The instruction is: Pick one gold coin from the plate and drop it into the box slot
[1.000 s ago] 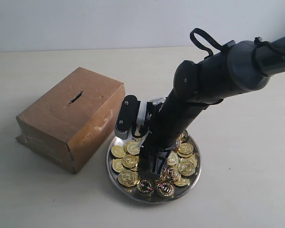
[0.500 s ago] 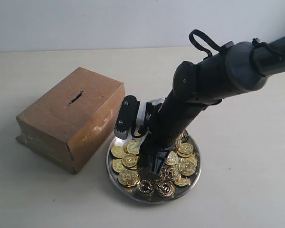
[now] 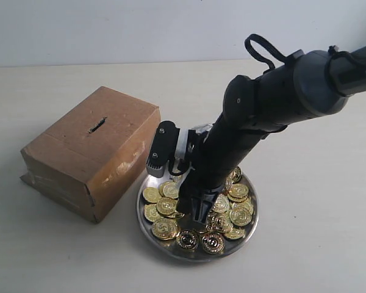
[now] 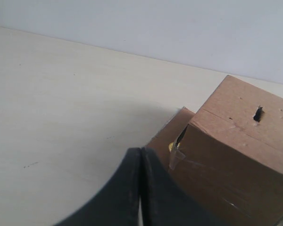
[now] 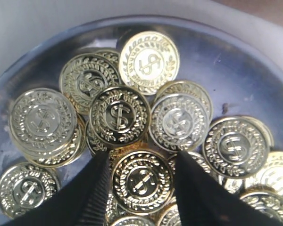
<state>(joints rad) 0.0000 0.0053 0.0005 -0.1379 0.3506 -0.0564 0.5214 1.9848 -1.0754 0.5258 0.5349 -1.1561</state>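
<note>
The silver plate (image 3: pixel 147 227) holds several gold coins (image 3: pixel 165 229) and stands right of the brown cardboard box (image 3: pixel 91 155), whose slot (image 3: pixel 97 126) is a dark slit in the top. My right gripper (image 3: pixel 197 222) points down into the plate. In the right wrist view it (image 5: pixel 142 157) is open, its fingers either side of one flat coin (image 5: pixel 142 182) and close to its edges. My left gripper (image 4: pixel 141 151) is shut on nothing, high over the table beside the box (image 4: pixel 236 160); the slot (image 4: pixel 258 113) shows there too. The left gripper is out of the exterior view.
The right arm (image 3: pixel 274 101) slants in from the upper right above the plate's far half. A strip of tape (image 4: pixel 177 157) and a small gold glint (image 4: pixel 171 147) show at a torn corner seam of the box. Pale tabletop (image 3: pixel 317 244) surrounds both.
The right gripper's tips have closed a little among the coins. Box and plate have not moved.
</note>
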